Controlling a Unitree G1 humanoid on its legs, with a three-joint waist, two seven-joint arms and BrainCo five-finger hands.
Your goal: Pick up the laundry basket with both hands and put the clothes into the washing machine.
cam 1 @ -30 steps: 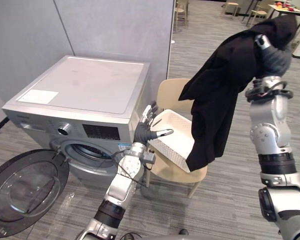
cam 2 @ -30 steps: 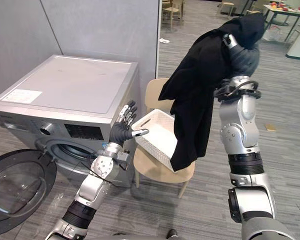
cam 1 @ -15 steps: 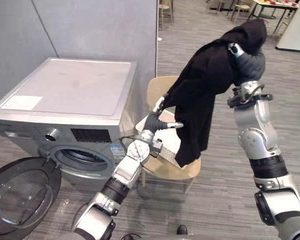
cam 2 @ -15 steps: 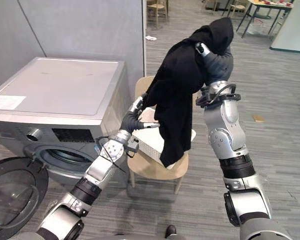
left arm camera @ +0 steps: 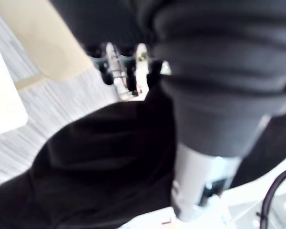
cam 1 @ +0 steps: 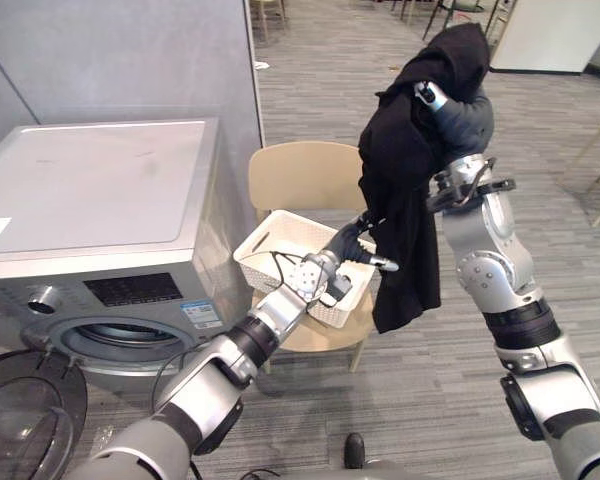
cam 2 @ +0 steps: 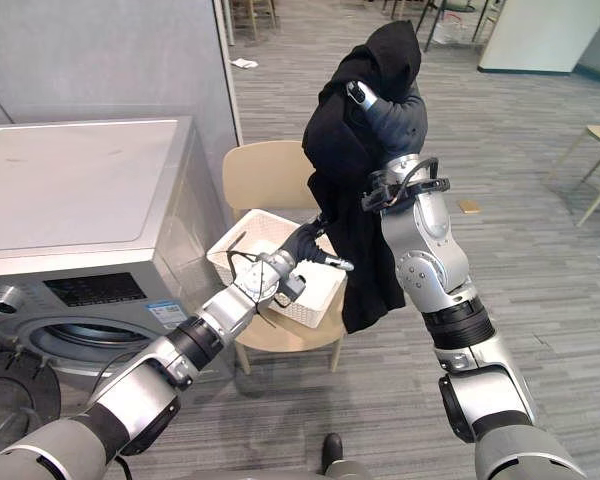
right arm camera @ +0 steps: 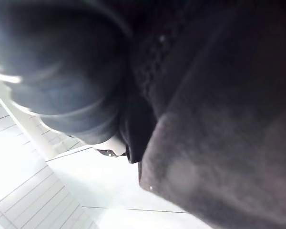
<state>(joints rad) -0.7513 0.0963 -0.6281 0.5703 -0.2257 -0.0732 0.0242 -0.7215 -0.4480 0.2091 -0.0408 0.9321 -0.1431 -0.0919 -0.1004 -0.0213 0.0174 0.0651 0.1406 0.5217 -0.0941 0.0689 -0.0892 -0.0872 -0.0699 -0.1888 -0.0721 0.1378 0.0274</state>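
Note:
A long black garment (cam 1: 405, 200) hangs from my raised right hand (cam 1: 463, 118), which is shut on its top; the cloth drapes over the hand and falls beside the chair. My left hand (cam 1: 348, 245) reaches over the white laundry basket (cam 1: 252, 245) to the lower part of the garment. Its fingers (left arm camera: 115, 71) are straight against the cloth and its thumb points out. The basket sits tilted on the seat of a light wooden chair (cam 1: 300, 175), and I see no clothes in it. The silver washing machine (cam 1: 90, 190) stands at the left with its round door (cam 1: 20, 415) swung open.
A grey partition wall (cam 1: 130, 50) stands behind the washer. Open wood-look floor (cam 1: 430, 400) lies in front of and to the right of the chair. More chairs and table legs (cam 2: 435, 15) stand far back.
The camera has swung to the right. My left hand has moved from the basket's near rim across to the hanging garment. The right hand still holds the garment high.

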